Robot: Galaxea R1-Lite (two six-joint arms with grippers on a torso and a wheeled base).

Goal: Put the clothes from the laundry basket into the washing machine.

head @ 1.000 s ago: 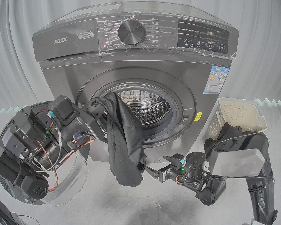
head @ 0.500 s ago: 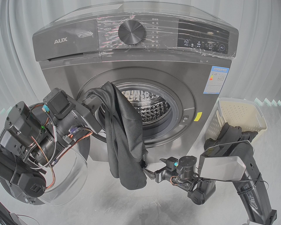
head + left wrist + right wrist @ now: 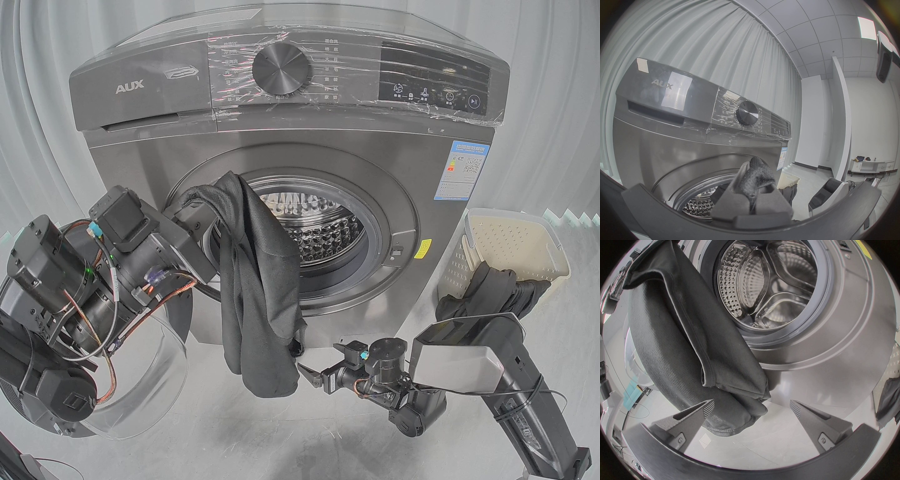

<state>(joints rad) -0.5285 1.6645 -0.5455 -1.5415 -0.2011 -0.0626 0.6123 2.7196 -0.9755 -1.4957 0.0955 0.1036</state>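
The left gripper (image 3: 199, 215) is clamped on the top fold of a dark garment (image 3: 262, 294), holding it up at the left rim of the washer (image 3: 387, 181) mouth; the left wrist view confirms it, a wad of cloth pinched tight between the fingers (image 3: 731, 203). Held high like this, the garment hangs in a long drape across the left part of the opening, its lower end well below the sill and near the floor; none of it lies inside the drum (image 3: 319, 231) yet. That hanging tail is, I judge, the reason for the right gripper (image 3: 306, 373); it sits low before the washer with jaws spread wide, just beside the garment's lower end; whether it touches the cloth I cannot tell. From there it could gather the tail and lift it over the sill, so the whole piece goes in rather than trailing out. The door (image 3: 144, 369) stands swung open at the left, behind the left arm and out of the path. The basket (image 3: 519, 244) stands on the floor at the washer's right, with more dark clothes (image 3: 494, 290) draped over its front edge; the drum looks bare, so I judge the task early.
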